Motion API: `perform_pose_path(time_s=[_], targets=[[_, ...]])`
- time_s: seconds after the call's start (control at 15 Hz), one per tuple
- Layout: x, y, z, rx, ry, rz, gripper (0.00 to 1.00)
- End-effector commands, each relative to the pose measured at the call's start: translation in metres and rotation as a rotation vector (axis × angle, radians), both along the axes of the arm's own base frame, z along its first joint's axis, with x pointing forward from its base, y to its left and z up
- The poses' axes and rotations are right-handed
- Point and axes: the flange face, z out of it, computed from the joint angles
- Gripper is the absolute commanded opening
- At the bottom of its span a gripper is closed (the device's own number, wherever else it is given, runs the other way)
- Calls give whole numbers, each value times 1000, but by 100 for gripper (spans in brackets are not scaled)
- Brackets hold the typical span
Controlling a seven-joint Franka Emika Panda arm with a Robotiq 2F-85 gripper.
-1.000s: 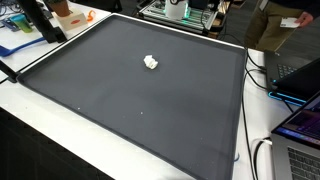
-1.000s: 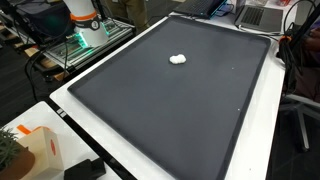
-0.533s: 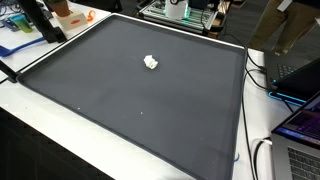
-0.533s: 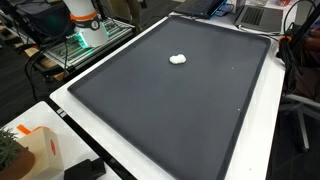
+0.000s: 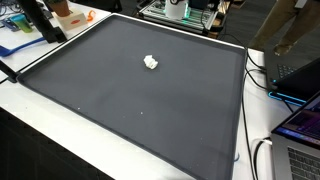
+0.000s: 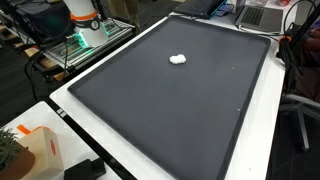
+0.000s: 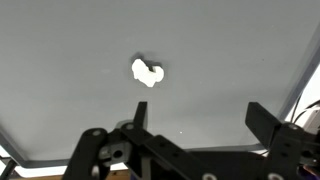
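Spreading wide in the wrist view, the fingers point(image 7: 272, 132) stand well apart with nothing between them; the gripper point(image 7: 180, 132) is empty and touches nothing. Ahead of the fingertips, towards the top of that view and a little to the left of the gap's midline, lies a small white lump point(image 7: 148, 72), well clear of both fingers. Its shape is irregular and nearly compact. If it has a long axis, that runs slightly from upper left to lower right in the wrist view, roughly along the line between the fingers, though this is too small to call firmly.

The lump rests alone on a dark grey mat point(image 7: 60, 60), flat and matte. In both exterior views it sits in the far half of the mat point(image 5: 150, 110), away from every edge point(image 6: 178, 59). The arm's hand does not show in either exterior view.

Around the mat runs a white tabletop point(image 6: 88, 122). An orange-marked box point(image 6: 38, 150) stands at one corner, and an open laptop point(image 5: 300, 135) sits beyond another edge.
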Motion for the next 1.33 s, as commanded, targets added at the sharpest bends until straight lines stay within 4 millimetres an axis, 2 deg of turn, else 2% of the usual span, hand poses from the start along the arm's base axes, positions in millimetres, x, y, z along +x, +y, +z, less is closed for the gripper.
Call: perform_pose_path(time_s=[0.0,0.33,0.67,0.73,1.2,1.27], targets=[[10,0,-12,12,9,-76,100],[44,-18,-60,112,-81,-232,100],[63,-41,-114,108,-163,-237,100],[64,-44,-120,109,-161,-235,100],[67,-22,-142,156,-84,-278,100],[65,-29,-135,135,-117,-245,100]])
